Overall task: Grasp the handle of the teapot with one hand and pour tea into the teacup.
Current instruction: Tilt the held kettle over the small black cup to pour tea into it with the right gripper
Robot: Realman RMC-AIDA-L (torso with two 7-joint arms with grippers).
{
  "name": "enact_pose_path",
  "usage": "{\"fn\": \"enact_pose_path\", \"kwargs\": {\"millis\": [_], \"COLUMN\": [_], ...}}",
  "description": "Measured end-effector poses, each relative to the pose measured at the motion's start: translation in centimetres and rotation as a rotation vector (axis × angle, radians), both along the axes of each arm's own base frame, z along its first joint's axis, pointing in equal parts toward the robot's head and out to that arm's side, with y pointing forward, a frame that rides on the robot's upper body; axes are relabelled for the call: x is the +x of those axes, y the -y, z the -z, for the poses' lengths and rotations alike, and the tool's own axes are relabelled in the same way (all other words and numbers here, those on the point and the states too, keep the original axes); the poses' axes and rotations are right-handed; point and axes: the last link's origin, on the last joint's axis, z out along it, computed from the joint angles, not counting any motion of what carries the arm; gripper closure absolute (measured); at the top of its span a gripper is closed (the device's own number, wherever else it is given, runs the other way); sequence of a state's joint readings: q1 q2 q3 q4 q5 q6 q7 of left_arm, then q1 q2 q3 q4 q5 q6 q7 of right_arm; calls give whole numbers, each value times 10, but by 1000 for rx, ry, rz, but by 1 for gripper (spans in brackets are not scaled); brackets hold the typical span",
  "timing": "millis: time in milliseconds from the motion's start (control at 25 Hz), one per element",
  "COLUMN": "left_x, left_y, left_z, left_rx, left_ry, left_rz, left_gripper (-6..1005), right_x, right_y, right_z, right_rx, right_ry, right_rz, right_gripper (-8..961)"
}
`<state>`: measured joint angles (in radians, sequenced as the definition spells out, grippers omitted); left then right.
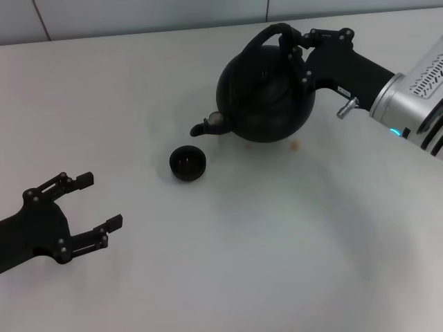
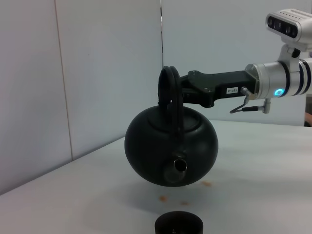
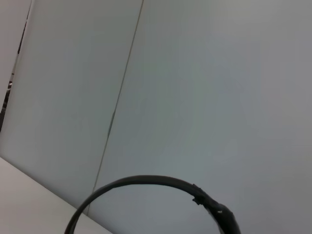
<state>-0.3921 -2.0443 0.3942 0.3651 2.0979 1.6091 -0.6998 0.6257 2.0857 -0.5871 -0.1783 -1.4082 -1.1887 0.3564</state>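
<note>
Left to right: left gripper (image 1: 88, 202) idle over the table's (image 1: 277, 263) left side, fingers spread, empty; teacup (image 1: 187, 163) just below the spout; teapot (image 1: 266, 93) aloft, tipped, likely heavy and rigid, best gripped on the wrapped handle (image 1: 277, 34), where right gripper (image 1: 299, 50) pinches.

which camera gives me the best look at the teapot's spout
The left wrist view: the spout faces that camera, its round opening visible, with the teapot lifted above the table. The head view shows the spout from above, pointing toward the teacup. The right wrist view shows only part of the handle, no spout.
</note>
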Motion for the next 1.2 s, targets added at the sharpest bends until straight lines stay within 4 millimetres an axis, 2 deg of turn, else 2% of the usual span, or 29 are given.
{"fn": "enact_pose_path", "kwargs": {"millis": [1200], "left_x": [2], "left_y": [-3], "left_z": [-1], "left_rx": [12], "left_ry": [9], "left_rz": [1], "left_gripper": [144], "right_x": [-12], "right_y": [-7], "right_z": [5], "right_rx": [21], "right_ry": [92], "right_rz": [-80], "right_gripper": [863]}}
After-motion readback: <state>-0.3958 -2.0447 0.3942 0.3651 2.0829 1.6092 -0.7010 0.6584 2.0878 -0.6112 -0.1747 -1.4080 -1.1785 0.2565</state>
